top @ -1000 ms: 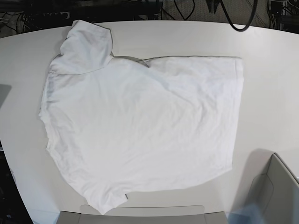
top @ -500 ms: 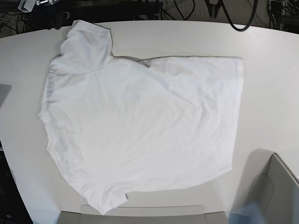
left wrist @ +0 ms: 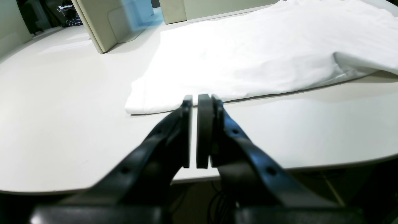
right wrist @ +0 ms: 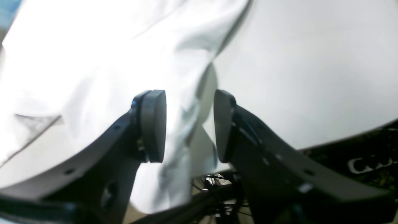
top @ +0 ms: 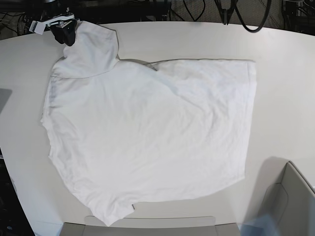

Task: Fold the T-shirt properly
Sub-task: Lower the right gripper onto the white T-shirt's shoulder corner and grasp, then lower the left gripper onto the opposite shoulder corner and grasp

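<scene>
The white T-shirt (top: 147,128) lies spread flat on the white table (top: 285,98), with one sleeve (top: 91,49) pointing to the far left corner. My right gripper (top: 66,33) is open at the outer end of that sleeve. In the right wrist view its fingers (right wrist: 152,124) straddle a wrinkled ridge of the sleeve fabric (right wrist: 189,102) without closing on it. My left gripper (left wrist: 195,101) is shut and empty. It hovers past the far table edge, facing the shirt's corner (left wrist: 136,104), and does not touch the cloth.
A beige box (top: 290,201) stands at the near right corner and also shows in the left wrist view (left wrist: 105,28). Another beige bin (top: 147,226) sits at the near edge. Dark cables (top: 251,19) hang behind the table's far edge.
My right gripper has come into the base view at the top left and moved down to the sleeve's end. The shirt has not moved.
</scene>
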{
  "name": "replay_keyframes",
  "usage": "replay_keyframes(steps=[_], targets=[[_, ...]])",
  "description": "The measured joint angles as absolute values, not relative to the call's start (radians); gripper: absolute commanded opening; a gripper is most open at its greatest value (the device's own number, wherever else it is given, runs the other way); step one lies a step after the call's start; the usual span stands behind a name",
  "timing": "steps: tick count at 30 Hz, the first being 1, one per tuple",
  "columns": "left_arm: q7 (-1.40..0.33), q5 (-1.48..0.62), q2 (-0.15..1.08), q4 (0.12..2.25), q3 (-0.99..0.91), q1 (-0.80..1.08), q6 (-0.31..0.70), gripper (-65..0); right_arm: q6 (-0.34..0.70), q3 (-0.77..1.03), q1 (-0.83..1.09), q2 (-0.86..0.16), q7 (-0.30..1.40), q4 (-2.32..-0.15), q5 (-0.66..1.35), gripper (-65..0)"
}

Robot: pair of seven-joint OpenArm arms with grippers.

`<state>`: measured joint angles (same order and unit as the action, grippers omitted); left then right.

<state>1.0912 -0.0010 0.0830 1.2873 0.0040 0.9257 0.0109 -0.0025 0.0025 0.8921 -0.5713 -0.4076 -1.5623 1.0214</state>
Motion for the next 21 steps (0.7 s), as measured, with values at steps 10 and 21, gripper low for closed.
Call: replay_keyframes(steps=[10, 21], targets=[[1.084, -0.001, 0.08, 1.287, -0.035, 0.923, 0.011, -60.8, 0.003, -0.102, 0.803, -0.587, -0.472, -1.5, 1.018, -39.6], [0.843, -0.277, 0.105, 1.554, -0.051, 0.94, 0.01, -52.0, 0.022, -0.236, 0.762, -0.579, -0.495, -1.507, 1.017, -39.6]])
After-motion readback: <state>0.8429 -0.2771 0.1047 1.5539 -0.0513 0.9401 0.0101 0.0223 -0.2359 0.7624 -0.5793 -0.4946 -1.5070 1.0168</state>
